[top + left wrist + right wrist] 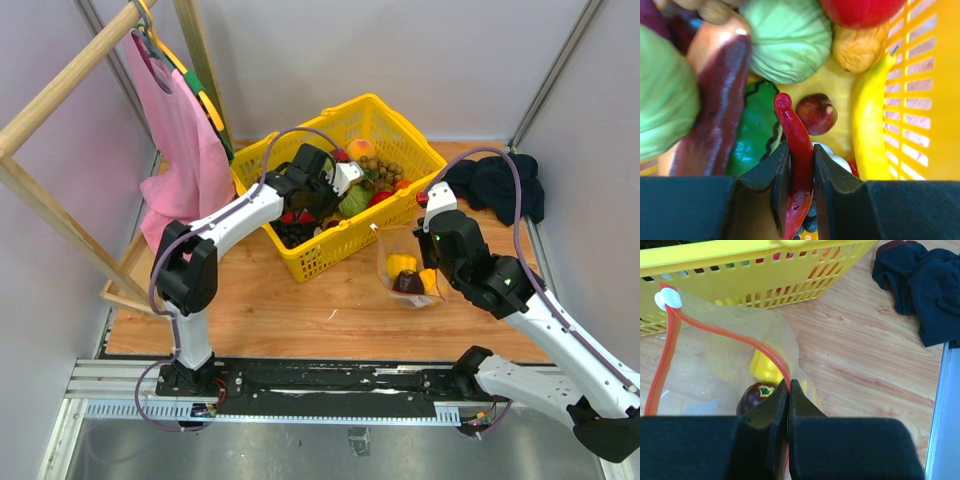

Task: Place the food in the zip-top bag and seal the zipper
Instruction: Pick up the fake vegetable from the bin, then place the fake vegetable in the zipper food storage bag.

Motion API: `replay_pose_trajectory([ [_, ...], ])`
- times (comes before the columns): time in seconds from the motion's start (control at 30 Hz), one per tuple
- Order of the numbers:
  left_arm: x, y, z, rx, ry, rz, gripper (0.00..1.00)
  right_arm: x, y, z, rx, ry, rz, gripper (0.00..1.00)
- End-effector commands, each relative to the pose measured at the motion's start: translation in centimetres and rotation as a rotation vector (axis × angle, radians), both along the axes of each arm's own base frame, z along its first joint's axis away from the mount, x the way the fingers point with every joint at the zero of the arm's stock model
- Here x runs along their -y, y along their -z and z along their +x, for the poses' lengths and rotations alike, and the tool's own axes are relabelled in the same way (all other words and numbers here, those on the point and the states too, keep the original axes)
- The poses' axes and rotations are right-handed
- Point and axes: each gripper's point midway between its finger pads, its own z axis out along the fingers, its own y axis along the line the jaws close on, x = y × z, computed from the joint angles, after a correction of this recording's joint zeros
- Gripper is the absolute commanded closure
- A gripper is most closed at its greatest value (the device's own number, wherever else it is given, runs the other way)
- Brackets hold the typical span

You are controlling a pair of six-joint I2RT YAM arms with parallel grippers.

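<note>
Nearest the bases, the right gripper (789, 385) has its jaws pressed tight together on the zipper (661, 360) edge of the zip-top bag (392, 250), pinching that lip up so the mouth gapes. The bag sits on the wood just in front of the yellow basket (385, 115), and three pieces are already in it: a yellow bell pepper (765, 370), a dark purple piece (752, 395) and a yellow-orange piece. The white slider (667, 298) sits at the far end of the strip.

Further back, down inside the basket, the left gripper (801, 155) has closed narrow on a red chili (790, 120). The chili's long axis runs straight out ahead between the fingers, its curled tip pointing away from the wrist. Around it lie a green cabbage (785, 40) and a banana (867, 130) against the lattice wall.

Here is what the next move looks to hinge on: the bag's open mouth lies to the left arm's right and nearer the bases, over the basket's front wall. The left arm carries; the right only holds the mouth. The chili would need lifting clear of that wall, then tipping end-first into the opening, since going in crosswise it could catch the rim.
</note>
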Motion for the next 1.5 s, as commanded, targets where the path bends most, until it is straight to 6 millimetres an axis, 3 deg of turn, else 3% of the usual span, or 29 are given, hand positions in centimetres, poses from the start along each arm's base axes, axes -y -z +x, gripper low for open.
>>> replay_pose_trajectory([
  [0.0,0.6,-8.1,2.1,0.21,-0.112,-0.199,0.74,0.3,-0.9,0.2,0.026,0.019,0.029,0.99],
  [0.1,0.1,-10.5,2.2,0.269,-0.181,-0.277,0.76,0.3,-1.0,0.1,0.029,0.021,0.036,0.99],
  [0.3,-0.9,-15.5,2.0,0.349,-0.327,-0.473,0.91,-0.4,-1.1,0.0,0.023,-0.005,0.069,0.99],
  [0.47,-1.9,-20.8,0.6,0.393,-0.412,-0.692,0.99,-0.5,-1.2,0.0,0.026,-0.006,0.083,0.99],
  [0.53,-2.2,-22.0,0.1,0.378,-0.447,-0.751,1.0,-0.6,-1.1,0.1,0.026,-0.002,0.085,0.99],
  [0.8,-1.9,-25.7,-2.4,0.277,-0.542,-0.958,1.0,-1.5,-1.3,0.4,0.023,-0.01,0.123,0.99],
  [1.0,-0.7,-28.4,-5.6,0.194,-0.552,-1.114,1.0,-1.8,-1.5,0.4,0.023,-0.008,0.152,0.99],
  [1.27,1.8,-30.7,-10.3,0.132,-0.436,-1.283,1.0,-2.6,-1.6,0.3,0.016,-0.023,0.2,0.99],
  [1.47,3.7,-30.7,-13.5,0.058,-0.387,-1.413,1.0,-2.8,-2.0,0.0,0.02,-0.022,0.238,0.99],
])
